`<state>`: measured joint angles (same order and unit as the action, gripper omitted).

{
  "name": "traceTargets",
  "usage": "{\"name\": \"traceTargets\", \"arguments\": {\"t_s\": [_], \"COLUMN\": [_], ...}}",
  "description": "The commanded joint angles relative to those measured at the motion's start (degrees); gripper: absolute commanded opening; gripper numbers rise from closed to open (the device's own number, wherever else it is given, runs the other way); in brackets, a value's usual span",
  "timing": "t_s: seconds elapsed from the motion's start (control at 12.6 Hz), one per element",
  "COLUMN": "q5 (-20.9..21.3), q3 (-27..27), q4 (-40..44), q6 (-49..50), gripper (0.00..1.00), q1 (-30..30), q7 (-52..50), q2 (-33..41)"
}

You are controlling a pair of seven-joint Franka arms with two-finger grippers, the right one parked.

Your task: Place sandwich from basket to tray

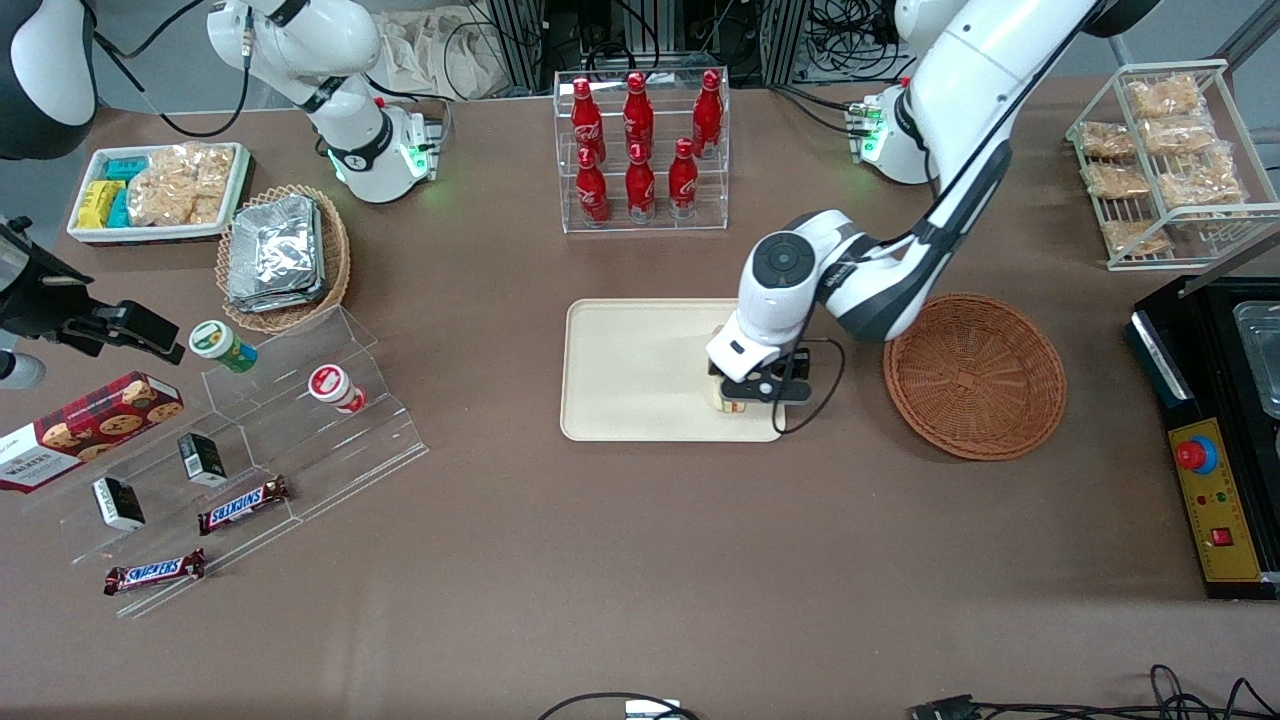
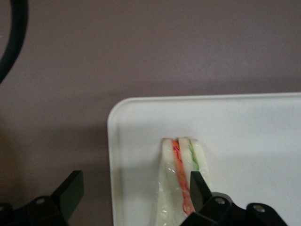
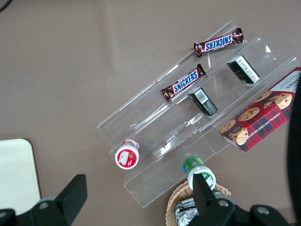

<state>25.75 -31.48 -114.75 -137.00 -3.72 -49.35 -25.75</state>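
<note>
One sandwich (image 2: 181, 181), one tray (image 1: 630, 370), two baskets (image 1: 975, 376). The gripper (image 2: 134, 188) hangs low at frame centre over the tray corner, fingers spread wide, sandwich lying on the tray under one of them.

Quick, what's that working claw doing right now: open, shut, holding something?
Gripper: open, low over the tray, one finger above the sandwich resting there; not holding it.

the front view looks down from high above, facing both robots across the whole brown table (image 1: 640, 560). the left wrist view looks straight down, very close, past the gripper (image 2: 134, 190) with fingers spread, onto the tray (image 2: 244, 122) corner and sandwich (image 2: 181, 174). the front view shares that tray (image 1: 620, 370).
</note>
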Motion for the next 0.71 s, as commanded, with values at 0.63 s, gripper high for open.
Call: {"name": "traceTargets", "arguments": {"t_s": [0.63], "q5": [-2.6], "q3": [-0.5], "q4": [12.9], "q6": [16.1], "gripper": [1.0], "q1": [10.0], "q7": [-1.2], "q2": [4.9]}}
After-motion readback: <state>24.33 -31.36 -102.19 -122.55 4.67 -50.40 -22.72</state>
